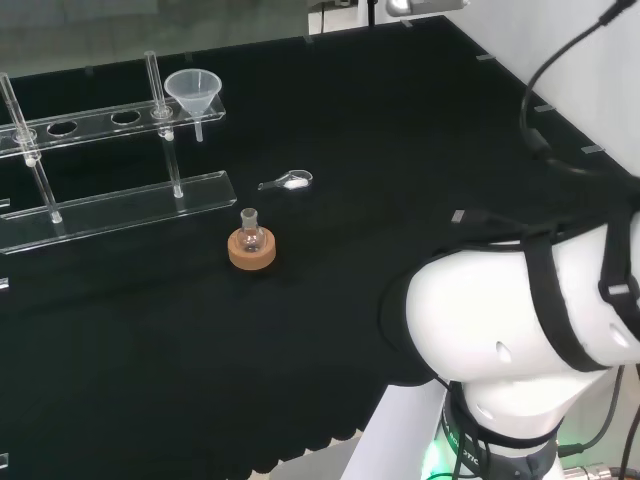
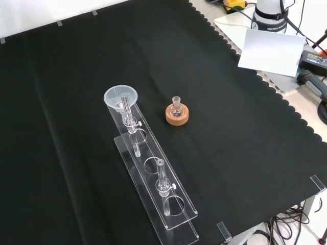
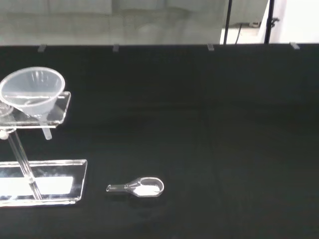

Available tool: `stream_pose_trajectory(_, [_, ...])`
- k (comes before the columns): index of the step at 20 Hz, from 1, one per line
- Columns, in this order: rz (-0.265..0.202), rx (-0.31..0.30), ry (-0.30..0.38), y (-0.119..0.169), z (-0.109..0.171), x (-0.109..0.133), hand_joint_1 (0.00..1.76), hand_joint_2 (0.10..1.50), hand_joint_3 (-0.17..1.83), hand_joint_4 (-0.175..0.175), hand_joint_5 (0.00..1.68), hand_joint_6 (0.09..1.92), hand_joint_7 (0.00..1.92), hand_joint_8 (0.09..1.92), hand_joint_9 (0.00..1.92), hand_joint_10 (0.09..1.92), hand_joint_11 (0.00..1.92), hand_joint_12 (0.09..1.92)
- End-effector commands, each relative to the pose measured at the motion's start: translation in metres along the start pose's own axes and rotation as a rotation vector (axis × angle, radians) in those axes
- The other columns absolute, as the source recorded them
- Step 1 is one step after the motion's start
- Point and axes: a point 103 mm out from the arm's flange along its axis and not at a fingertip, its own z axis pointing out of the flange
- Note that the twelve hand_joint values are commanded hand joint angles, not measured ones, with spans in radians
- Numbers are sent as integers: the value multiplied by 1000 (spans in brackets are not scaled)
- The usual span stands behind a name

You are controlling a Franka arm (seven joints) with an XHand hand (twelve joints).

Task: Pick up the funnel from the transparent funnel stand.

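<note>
Funnel (image 1: 193,92): clear, wide-mouthed cone with short stem, seated upright in the end hole of the transparent funnel stand (image 1: 115,205), upper left of the head view. Just below-right lies a small clear scoop (image 1: 287,182); lower, a small flask (image 1: 251,232) on a cork ring (image 1: 252,252). Hand state: cannot tell.

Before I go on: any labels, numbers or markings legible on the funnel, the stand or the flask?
None can be read.
funnel: clear, no marks seen.
transparent funnel stand: clear, no marks seen.
flask on its cork ring: no scale or label visible.
small clear scoop: only white powder in it.
Print on the arm's base: too small to read.
</note>
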Motion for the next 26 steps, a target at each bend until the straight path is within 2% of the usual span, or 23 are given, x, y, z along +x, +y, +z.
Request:
stream_pose_trajectory(1, [-16, 45, -28, 60, 26, 28, 0, 1144, 365, 38, 118, 87, 0, 87, 12, 628, 65, 1353])
stream_pose_trajectory(6, [-64, 88, -36, 103, 44, 48, 40, 1097, 338, 34, 94, 87, 0, 87, 12, 627, 52, 1361])
stream_pose_trajectory(12, [-121, 125, -46, 138, 63, 71, 176, 1010, 292, 33, 75, 87, 26, 87, 32, 647, 39, 1380])
stream_pose_trajectory(19, [-171, 194, -87, 161, 93, 102, 282, 938, 255, 26, 90, 87, 53, 113, 66, 679, 49, 1398])
stream_pose_trajectory(21, [-138, 221, -122, 164, 101, 112, 329, 918, 245, 26, 91, 87, 55, 119, 72, 685, 57, 1402])
stream_pose_trajectory(22, [-126, 229, -98, 165, 104, 113, 353, 909, 240, 25, 91, 87, 55, 122, 74, 688, 63, 1404])
stream_pose_trajectory(23, [-178, 231, -105, 167, 107, 117, 377, 900, 235, 25, 92, 87, 55, 126, 76, 690, 69, 1406])
stream_pose_trajectory(26, [-205, 255, -142, 168, 112, 127, 456, 879, 225, 23, 91, 87, 54, 136, 84, 698, 83, 1411])
